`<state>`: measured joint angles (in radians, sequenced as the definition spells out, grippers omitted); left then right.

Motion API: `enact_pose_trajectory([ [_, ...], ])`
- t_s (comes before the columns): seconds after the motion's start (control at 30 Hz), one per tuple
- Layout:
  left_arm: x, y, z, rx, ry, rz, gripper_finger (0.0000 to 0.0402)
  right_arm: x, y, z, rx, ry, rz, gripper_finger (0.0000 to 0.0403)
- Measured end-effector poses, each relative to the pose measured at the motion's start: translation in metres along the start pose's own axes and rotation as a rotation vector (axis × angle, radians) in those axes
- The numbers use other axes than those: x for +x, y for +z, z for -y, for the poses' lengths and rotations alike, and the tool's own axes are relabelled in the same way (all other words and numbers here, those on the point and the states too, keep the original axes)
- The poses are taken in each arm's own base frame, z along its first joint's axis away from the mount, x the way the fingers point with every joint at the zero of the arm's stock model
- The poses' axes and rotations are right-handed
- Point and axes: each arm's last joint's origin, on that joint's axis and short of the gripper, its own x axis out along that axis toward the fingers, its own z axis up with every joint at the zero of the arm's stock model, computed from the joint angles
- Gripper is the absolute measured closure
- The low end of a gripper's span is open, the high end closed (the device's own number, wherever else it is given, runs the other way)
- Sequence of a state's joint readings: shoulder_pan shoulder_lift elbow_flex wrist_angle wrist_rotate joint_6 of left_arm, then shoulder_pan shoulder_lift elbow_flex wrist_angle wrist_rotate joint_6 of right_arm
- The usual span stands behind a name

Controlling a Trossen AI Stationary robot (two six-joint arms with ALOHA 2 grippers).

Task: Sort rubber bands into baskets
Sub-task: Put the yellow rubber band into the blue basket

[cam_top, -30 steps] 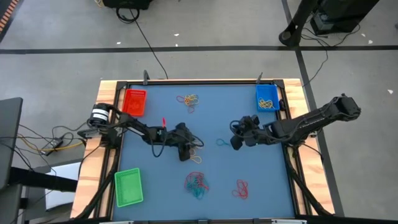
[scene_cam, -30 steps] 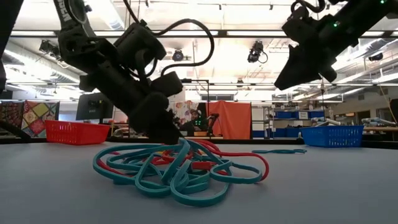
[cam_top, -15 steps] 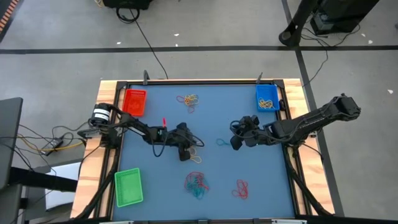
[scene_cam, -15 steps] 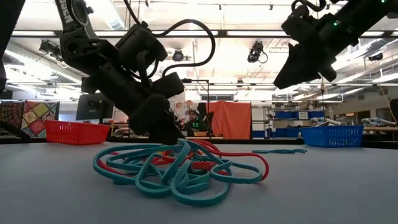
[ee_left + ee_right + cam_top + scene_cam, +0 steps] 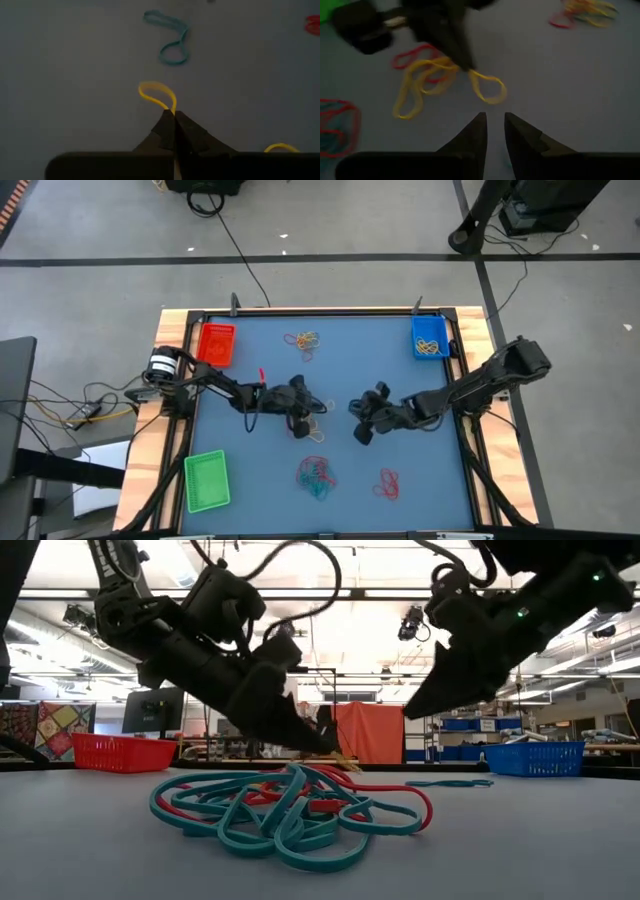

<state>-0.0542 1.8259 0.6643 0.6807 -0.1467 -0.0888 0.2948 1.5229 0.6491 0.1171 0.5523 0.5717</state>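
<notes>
Right wrist view is pretty smeared: the dark left pincer (image 5: 465, 65) pinching a thin yellow rubber loop (image 5: 489, 88) is just a blur, and the red-and-teal tangle of bands (image 5: 335, 127) gets cut off at the edge.

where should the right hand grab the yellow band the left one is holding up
Take the free rounded end of the yellow band, the part farthest from the left hand, which is shut on its other end. The loop hangs open there, so one finger could likely pass through it. The right hand, open, already faces that end and could probably come straight in.
</notes>
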Motion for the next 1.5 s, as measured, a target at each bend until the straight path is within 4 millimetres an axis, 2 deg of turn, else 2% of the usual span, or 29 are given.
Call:
enact_pose_trajectory([
  [0.27,-0.001,0.009,0.004,-0.035,-0.102,0.083,0.0398,0.011,0.0,-0.019,-0.173,0.178,0.089,0.0323],
  [0.43,-0.002,0.011,0.009,-0.032,-0.15,0.104,0.0398,0.012,-0.005,-0.024,-0.277,0.152,0.113,0.0315],
  [0.63,-0.004,0.015,0.018,0.037,-0.207,0.149,0.0398,0.016,-0.007,-0.023,-0.4,0.091,0.138,0.0274],
  [0.87,-0.005,0.019,0.02,0.061,-0.224,0.202,0.0398,0.016,-0.002,-0.026,-0.406,0.169,0.144,0.0216],
  [1.0,-0.006,0.023,0.022,0.06,-0.242,0.237,0.0398,0.017,0.003,-0.028,-0.395,0.181,0.153,0.0206],
  [1.1,-0.007,0.024,0.023,0.057,-0.261,0.253,0.0398,0.018,0.004,-0.027,-0.375,0.177,0.152,0.0218],
  [1.2,-0.007,0.025,0.025,0.045,-0.277,0.257,0.0398,0.018,0.005,-0.027,-0.355,0.179,0.162,0.0252],
  [1.4,-0.008,0.025,0.025,0.038,-0.272,0.258,0.0395,0.017,0.005,-0.028,-0.338,0.193,0.155,0.0382],
  [1.5,-0.007,0.025,0.022,0.035,-0.262,0.259,0.0388,0.017,0.005,-0.028,-0.327,0.187,0.154,0.039],
])
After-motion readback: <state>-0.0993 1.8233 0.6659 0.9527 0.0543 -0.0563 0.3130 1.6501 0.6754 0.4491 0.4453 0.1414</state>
